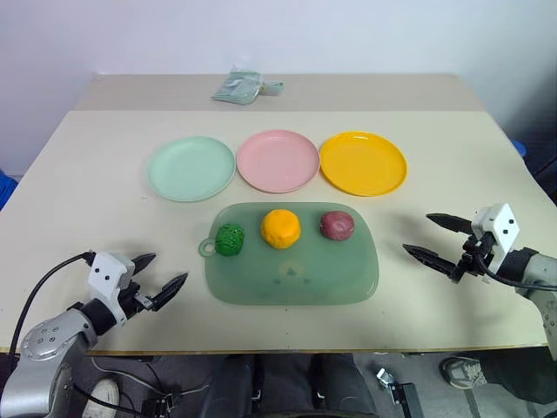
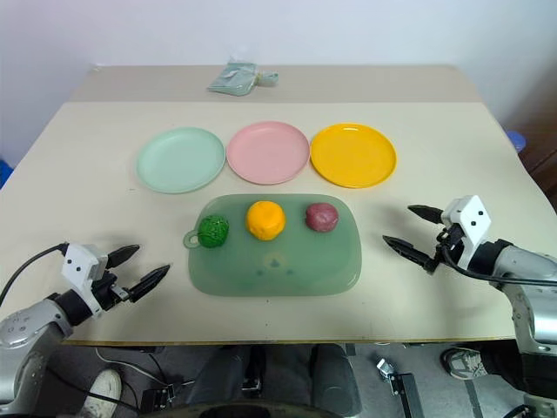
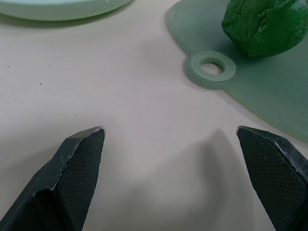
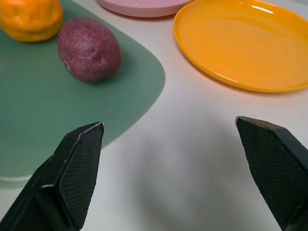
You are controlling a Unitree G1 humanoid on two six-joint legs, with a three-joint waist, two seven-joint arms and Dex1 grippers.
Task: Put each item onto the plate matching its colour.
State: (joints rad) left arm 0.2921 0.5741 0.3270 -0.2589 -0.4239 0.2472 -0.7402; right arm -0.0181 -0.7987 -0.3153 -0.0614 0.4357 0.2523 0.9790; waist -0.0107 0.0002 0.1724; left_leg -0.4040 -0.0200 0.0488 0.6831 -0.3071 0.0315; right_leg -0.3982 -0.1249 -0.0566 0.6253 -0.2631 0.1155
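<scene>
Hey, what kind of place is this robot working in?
Probably a lab test bench: a plain beige table against a bare white wall, with toy foods on a green board and three coloured plates laid out.

Bright, even indoor light, soft shadows

Light falls from above: the yellow plate [image 4: 240, 45] carries a white glare streak, and the purple ball [image 4: 89, 48] casts only a faint shadow on the green board [image 4: 57, 110]. Head views are sharp throughout; near finger tips [image 3: 79, 163] look slightly soft.

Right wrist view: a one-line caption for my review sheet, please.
Open right gripper faces the purple-red toy food on the green board, beside the yellow-orange plate.
</scene>
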